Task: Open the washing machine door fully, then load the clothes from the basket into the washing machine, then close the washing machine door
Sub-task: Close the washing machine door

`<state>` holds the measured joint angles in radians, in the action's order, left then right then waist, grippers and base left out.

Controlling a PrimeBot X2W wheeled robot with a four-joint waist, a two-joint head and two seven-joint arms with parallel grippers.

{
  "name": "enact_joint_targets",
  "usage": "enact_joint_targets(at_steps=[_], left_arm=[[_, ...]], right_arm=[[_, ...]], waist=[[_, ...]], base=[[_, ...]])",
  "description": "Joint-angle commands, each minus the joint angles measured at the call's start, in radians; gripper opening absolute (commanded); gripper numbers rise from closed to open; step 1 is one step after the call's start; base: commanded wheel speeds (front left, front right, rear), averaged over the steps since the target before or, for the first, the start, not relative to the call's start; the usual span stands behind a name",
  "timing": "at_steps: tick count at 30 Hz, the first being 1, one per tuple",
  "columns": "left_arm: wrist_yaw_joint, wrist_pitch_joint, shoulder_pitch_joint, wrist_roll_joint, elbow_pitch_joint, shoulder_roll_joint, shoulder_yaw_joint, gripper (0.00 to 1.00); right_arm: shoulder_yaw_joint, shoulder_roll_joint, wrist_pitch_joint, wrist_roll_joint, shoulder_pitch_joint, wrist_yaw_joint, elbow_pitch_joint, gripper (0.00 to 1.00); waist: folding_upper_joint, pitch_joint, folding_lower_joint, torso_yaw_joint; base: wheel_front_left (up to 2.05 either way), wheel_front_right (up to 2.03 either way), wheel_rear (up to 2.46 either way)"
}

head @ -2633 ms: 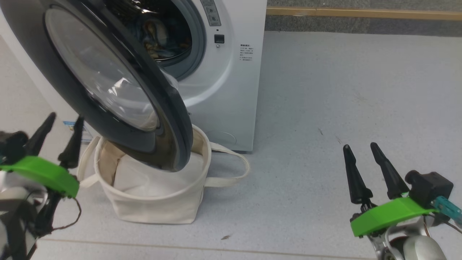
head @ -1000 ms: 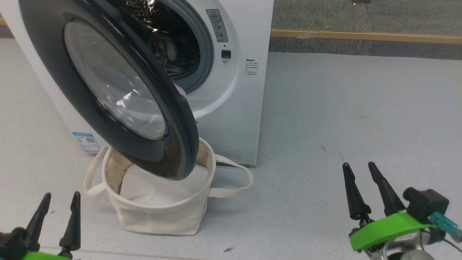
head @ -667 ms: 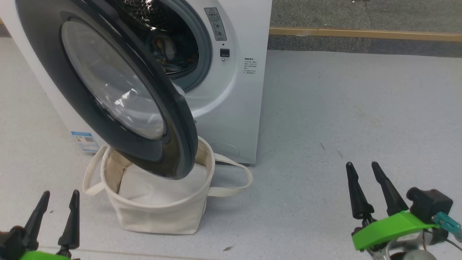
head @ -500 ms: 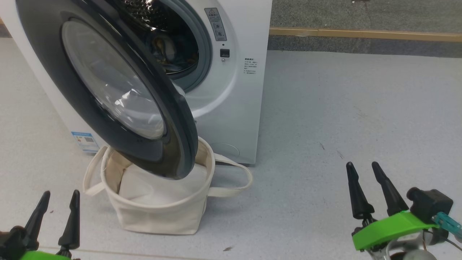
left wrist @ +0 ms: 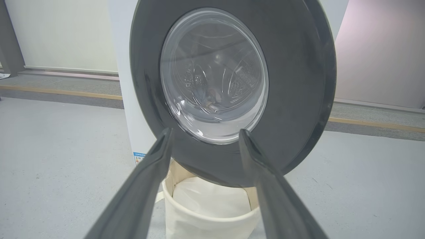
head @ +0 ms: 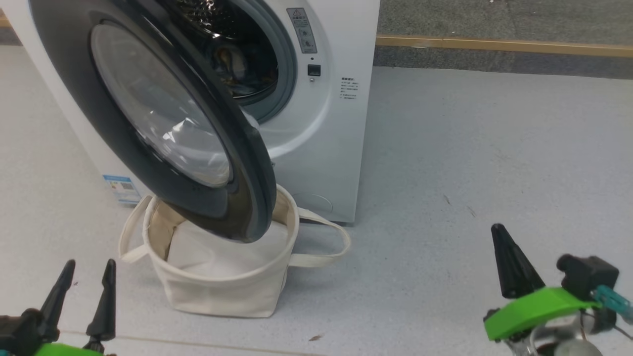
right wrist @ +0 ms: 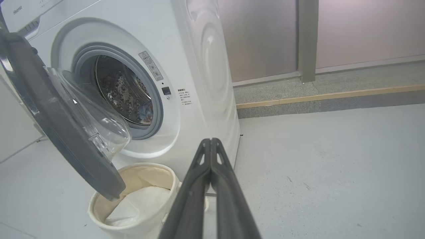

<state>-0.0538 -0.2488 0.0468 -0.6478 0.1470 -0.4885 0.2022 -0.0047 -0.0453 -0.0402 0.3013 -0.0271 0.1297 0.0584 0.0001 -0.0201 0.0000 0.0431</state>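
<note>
- black-rimmed round glass door (head: 249, 163) ajar, lower edge overhanging cream canvas basket (head: 222, 294)
- left gripper (head: 89, 264) spread, empty
- right gripper (head: 497, 229) pinched together, empty, well apart from both

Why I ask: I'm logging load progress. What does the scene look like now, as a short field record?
washing machine door: open, lower rim hanging over the basket
basket: on the floor before the washing machine, holding white padding
clothes: patterned fabric lying inside the washing machine
left tool: open, empty, facing the door
right tool: shut, empty, off to the basket's right
</note>
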Motion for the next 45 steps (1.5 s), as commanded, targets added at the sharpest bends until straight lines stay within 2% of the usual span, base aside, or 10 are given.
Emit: enact_joint_targets(at_steps=[1, 7, 16, 22, 26, 35, 45], left_arm=[[-0.001, -0.012, 0.059, 0.013, -0.035, -0.028, -0.033, 1.0], [-0.004, -0.009, 0.099, 0.028, -0.045, 0.011, 0.016, 1.0], [-0.023, 0.006, 0.196, 0.056, -0.005, 0.077, 0.107, 1.0], [-0.041, 0.008, 0.275, 0.063, 0.052, 0.111, 0.154, 1.0], [-0.055, 0.006, 0.334, 0.068, 0.09, 0.134, 0.189, 1.0], [-0.07, -0.004, 0.399, 0.069, 0.128, 0.14, 0.227, 1.0], [-0.075, -0.012, 0.434, 0.064, 0.121, 0.135, 0.223, 1.0]], right_arm=[[0.039, -0.005, 0.009, -0.008, -0.087, 0.001, -0.044, 0.0], [0.124, -0.005, 0.047, -0.011, -0.222, 0.001, -0.037, 0.0], [0.32, -0.005, 0.042, 0.064, -0.415, 0.001, 0.046, 0.0], [0.451, -0.005, 0.004, 0.115, -0.512, 0.001, 0.156, 0.0], [0.52, -0.005, -0.036, 0.167, -0.56, 0.001, 0.284, 0.0], [0.537, -0.005, -0.153, 0.242, -0.648, 0.001, 0.559, 0.0], [0.48, -0.005, -0.217, 0.32, -0.841, 0.001, 0.795, 0.0]], waist=[[-0.0001, 0.004, 0.0, 0.012], [-0.0001, 0.011, 0.0, 0.082], [-0.0001, 0.019, 0.0, 0.217], [-0.0001, 0.031, 0.0, 0.31], [-0.0001, 0.046, 0.0, 0.368], [-0.0001, 0.112, 0.0, 0.396], [-0.0001, 0.191, 0.0, 0.379]], base=[[0.0, 0.0, 0.0], [0.0, 0.0, 0.0], [0.0, 0.0, 0.0], [0.0, 0.0, 0.0], [0.0, 0.0, 0.0], [0.0, 0.0, 0.0], [0.0, 0.0, 0.0]])
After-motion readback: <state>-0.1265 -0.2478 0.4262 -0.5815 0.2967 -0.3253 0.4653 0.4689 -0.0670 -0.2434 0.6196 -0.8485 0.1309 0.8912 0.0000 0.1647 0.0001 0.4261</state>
